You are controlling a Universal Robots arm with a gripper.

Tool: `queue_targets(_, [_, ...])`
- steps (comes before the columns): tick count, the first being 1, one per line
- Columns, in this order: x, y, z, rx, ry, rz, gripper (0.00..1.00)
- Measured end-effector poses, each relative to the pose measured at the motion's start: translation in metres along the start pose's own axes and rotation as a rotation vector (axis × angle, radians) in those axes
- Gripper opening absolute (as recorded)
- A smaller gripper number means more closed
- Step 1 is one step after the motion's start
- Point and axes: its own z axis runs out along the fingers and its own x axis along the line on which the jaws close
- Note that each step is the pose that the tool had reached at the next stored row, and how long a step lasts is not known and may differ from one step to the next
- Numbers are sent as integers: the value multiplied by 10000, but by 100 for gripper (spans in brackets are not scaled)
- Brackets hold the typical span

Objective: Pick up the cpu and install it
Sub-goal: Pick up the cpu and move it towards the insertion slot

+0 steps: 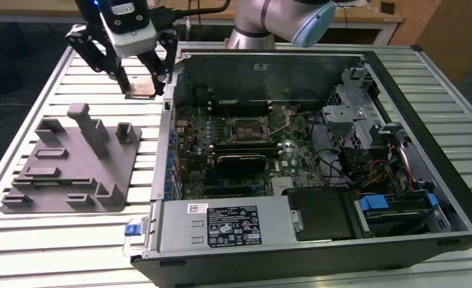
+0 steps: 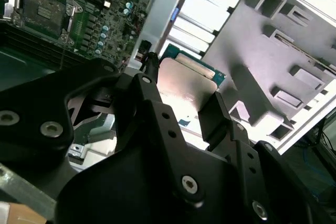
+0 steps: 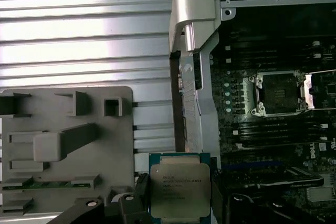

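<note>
My gripper (image 1: 144, 90) is shut on the cpu (image 1: 144, 85), a flat square chip with a silvery top plate. I hold it over the slatted table just outside the case's wall on the exterior view's left. In both wrist views the cpu (image 3: 180, 187) (image 2: 186, 85) sits flat between the two black fingers (image 2: 218, 111), one against each opposite edge. The open motherboard socket (image 1: 248, 129) (image 3: 278, 93) (image 2: 44, 9) lies inside the case, off to the side of the chip. The grey holder block (image 1: 68, 162) (image 3: 68, 145) stands on the table on the near side of the gripper.
The open computer case (image 1: 428, 78) lies on the slatted metal table (image 1: 75, 240). Its upright side wall (image 3: 191, 77) stands between the gripper and the motherboard. A power supply (image 1: 228, 225), a drive cage (image 1: 364, 114) and cables fill the case's near and right parts.
</note>
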Motion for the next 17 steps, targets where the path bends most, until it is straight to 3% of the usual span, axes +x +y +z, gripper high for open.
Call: queue_targets(17, [-477, 38, 17, 0, 0, 1, 55])
